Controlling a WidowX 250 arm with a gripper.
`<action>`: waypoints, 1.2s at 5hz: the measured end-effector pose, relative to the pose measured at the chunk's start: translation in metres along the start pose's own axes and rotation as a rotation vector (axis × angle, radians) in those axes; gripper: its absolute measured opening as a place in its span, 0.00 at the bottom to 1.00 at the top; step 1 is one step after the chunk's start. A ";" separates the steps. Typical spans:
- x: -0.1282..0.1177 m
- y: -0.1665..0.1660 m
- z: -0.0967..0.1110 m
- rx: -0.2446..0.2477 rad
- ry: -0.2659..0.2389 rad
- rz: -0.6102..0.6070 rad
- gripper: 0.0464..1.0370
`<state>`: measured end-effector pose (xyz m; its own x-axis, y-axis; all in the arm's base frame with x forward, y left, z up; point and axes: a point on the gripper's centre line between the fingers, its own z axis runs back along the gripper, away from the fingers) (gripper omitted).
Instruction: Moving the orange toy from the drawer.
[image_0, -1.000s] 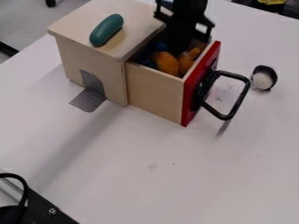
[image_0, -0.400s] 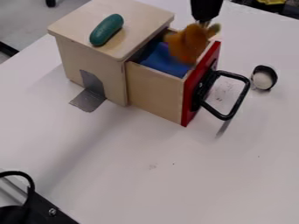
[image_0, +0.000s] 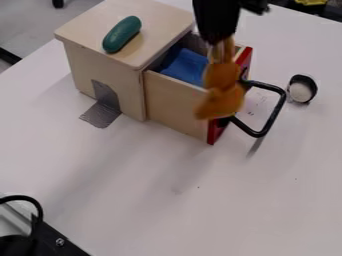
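Note:
The black gripper (image_0: 223, 41) hangs from the top edge, right of the wooden box, shut on the upper end of the orange toy (image_0: 222, 92). Dangling upright below it, the toy covers part of the drawer's front corner and red face in the view. The drawer (image_0: 177, 104) stands pulled out of the box, with a blue cloth (image_0: 185, 66) inside.
A green oblong object (image_0: 122, 34) lies on the wooden box (image_0: 160, 18). The black drawer handle (image_0: 273, 111) sticks out to the right, near a small round black-and-white object (image_0: 302, 89). Black equipment (image_0: 50, 239) occupies the lower left corner of the white table (image_0: 200, 200).
The orange toy, in the drawer a second ago, was lifted out by the gripper. Since then it has swung toward the camera, over the drawer's front corner. The blue cloth is more exposed.

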<state>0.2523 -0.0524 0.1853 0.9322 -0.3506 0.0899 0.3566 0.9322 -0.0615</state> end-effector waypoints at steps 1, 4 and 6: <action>-0.018 -0.004 0.001 0.011 0.002 -0.010 0.01; -0.067 0.016 -0.053 0.112 0.199 0.026 0.02; -0.071 0.022 -0.061 0.137 0.265 0.092 0.41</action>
<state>0.1978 -0.0127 0.1169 0.9504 -0.2587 -0.1730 0.2751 0.9582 0.0787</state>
